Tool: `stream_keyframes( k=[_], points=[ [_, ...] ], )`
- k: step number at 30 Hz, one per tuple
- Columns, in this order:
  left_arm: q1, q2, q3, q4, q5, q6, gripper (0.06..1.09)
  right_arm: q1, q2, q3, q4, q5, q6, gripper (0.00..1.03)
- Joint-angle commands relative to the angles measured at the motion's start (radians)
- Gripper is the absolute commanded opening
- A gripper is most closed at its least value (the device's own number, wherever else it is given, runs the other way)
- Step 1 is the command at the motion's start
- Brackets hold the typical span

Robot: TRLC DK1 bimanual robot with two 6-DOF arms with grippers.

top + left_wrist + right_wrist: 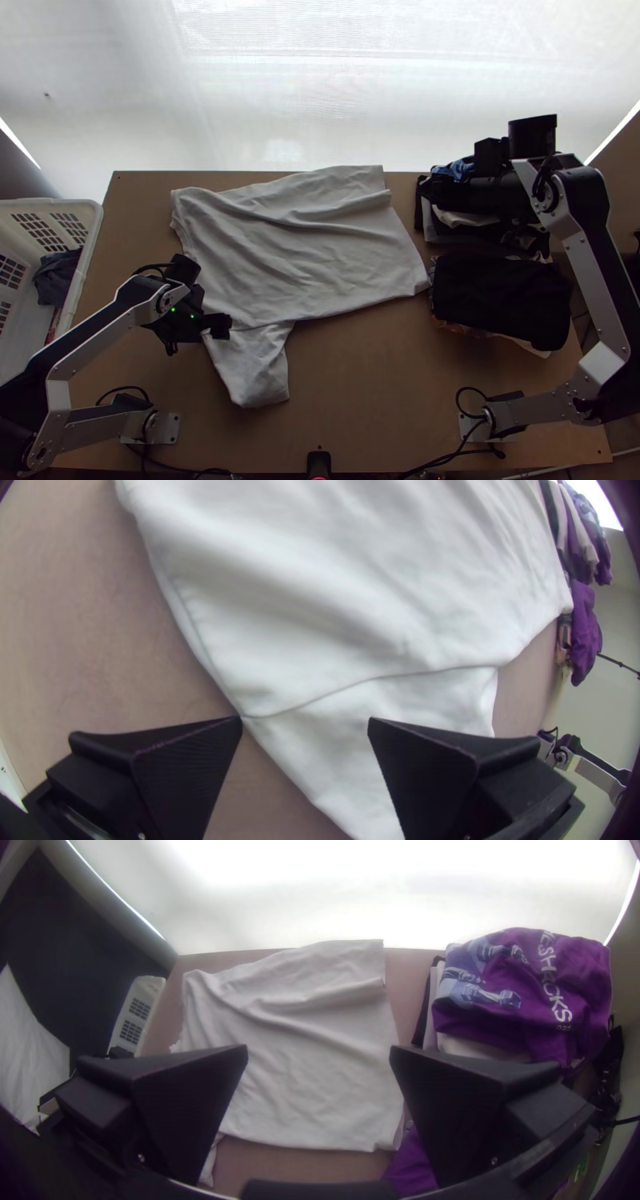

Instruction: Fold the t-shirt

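A white t-shirt [300,248] lies spread on the table, lightly wrinkled, its one sleeve [254,372] pointing toward the near edge. My left gripper [218,324] is over the shirt's left edge, where that sleeve joins the body. In the left wrist view, the left gripper [305,719] stands open, with the shirt [333,593] and its sleeve seam between and beyond the fingers. My right gripper [490,156] is above the clothes pile at the back right. In the right wrist view the right gripper [319,1050] is open, with the shirt [307,1060] lying well beyond it.
Stacked clothes [460,216] lie at the table's back right, with a dark folded pile [502,300] nearer, touching or close to the shirt's right corner. A white basket [88,240] holding dark cloth stands left of the table. Bare wood [368,384] lies in front of the shirt.
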Motion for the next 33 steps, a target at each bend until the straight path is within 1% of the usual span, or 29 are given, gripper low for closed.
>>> stream_keyframes(
  k=[1, 2, 4, 5, 9, 13, 14, 16, 19, 21, 24, 29, 33],
  points=[
    [0.016, -0.009, -0.02, 0.064, -0.013, 0.016, 0.7, -0.004, -0.009, -0.004, -0.012, 0.0, -0.001, 0.99],
    [0.019, -0.023, -0.028, 0.087, -0.031, 0.016, 0.55, -0.004, -0.011, -0.004, -0.015, 0.0, -0.001, 0.99],
    [0.019, -0.063, -0.049, 0.147, -0.068, 0.016, 0.16, -0.004, -0.012, 0.0, -0.036, -0.002, 0.002, 0.99],
    [0.019, -0.084, -0.063, 0.183, -0.091, 0.016, 0.1, -0.004, -0.014, 0.0, -0.052, -0.003, 0.007, 0.99],
    [0.019, -0.106, -0.085, 0.18, -0.099, 0.05, 0.09, -0.029, -0.026, -0.049, -0.15, -0.031, 0.005, 0.99],
    [0.032, -0.139, -0.086, 0.17, -0.099, 0.048, 0.09, -0.073, -0.08, -0.288, -0.162, -0.063, 0.005, 0.99],
    [0.032, -0.144, -0.086, 0.162, -0.099, 0.048, 0.09, -0.069, -0.084, -0.349, -0.182, -0.063, -0.004, 0.99],
    [0.033, -0.149, -0.086, 0.159, -0.099, 0.047, 0.09, -0.062, -0.088, -0.438, -0.242, -0.061, -0.062, 0.99],
    [0.039, -0.149, -0.086, 0.159, -0.099, 0.047, 0.09, -0.062, -0.089, -0.52, -0.249, -0.063, -0.077, 0.99],
    [0.041, -0.144, -0.082, 0.16, -0.099, 0.045, 0.09, -0.042, -0.088, -0.556, -0.234, -0.063, -0.094, 0.99],
    [0.041, -0.133, -0.068, 0.159, -0.099, 0.042, 0.09, 0.027, -0.06, -0.583, -0.194, -0.061, -0.099, 0.99],
    [0.041, -0.13, -0.048, 0.153, -0.11, 0.042, 0.09, 0.116, 0.012, -0.558, -0.165, -0.058, -0.09, 0.99],
    [0.093, -0.132, -0.048, 0.128, -0.114, 0.087, 0.09, 0.143, 0.052, -0.544, -0.13, -0.032, -0.09, 0.99]
  ],
)
